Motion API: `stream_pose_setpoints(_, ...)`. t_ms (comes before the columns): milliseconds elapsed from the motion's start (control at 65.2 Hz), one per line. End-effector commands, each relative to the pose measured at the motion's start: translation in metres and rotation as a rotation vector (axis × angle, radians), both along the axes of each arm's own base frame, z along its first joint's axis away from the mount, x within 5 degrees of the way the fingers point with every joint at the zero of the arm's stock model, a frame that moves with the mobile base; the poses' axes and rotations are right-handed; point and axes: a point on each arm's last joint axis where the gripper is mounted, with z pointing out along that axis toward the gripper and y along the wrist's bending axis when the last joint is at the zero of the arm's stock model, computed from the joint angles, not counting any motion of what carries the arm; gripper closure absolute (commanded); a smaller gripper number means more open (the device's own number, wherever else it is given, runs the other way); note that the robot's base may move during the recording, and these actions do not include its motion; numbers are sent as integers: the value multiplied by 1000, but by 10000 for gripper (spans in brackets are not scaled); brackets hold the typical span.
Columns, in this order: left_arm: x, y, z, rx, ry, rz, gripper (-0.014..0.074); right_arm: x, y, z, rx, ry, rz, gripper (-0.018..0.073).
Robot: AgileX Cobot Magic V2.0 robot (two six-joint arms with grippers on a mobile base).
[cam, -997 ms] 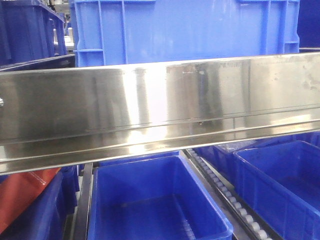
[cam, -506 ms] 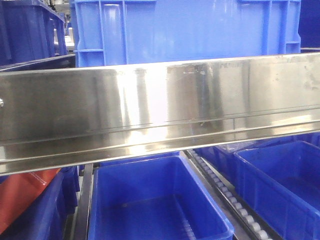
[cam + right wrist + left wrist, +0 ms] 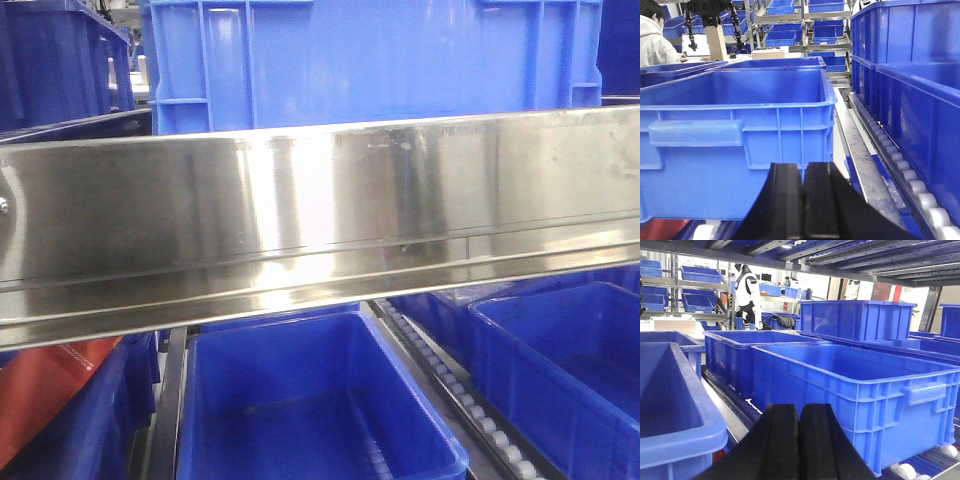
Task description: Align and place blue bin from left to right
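Hardly shifted since a second before. Blue bin (image 3: 850, 390) sat on the rollers; stiff, bulky, slick-walled, best taken by the rim. Left gripper (image 3: 799, 440) and right gripper (image 3: 803, 200) pressed together, empty.

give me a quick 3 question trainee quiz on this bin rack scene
1. True or false: the left pincer is closed with nothing between its fingers.
2. Multiple choice: in the front view, what crosses in front of the blue bin? A) a steel rail B) a cardboard box C) a robot arm
3. Fill in: in the right wrist view, the track to the right of the near bin is lined with white ____.

Key: 1 true; 2 A; 3 rollers. The right pincer is also closed and empty.
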Motion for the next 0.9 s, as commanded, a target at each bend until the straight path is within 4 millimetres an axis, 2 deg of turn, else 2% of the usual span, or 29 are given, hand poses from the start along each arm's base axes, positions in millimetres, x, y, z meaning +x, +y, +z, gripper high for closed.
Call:
stream_pose_setpoints(0,-1,0,1,-3,-17,-7,706,-2,-1,2,-11,-34,-3,721)
stream_pose_setpoints(890,-1,0,1,-3,-17,-7,706,-2,-1,2,-11,-34,-3,721)
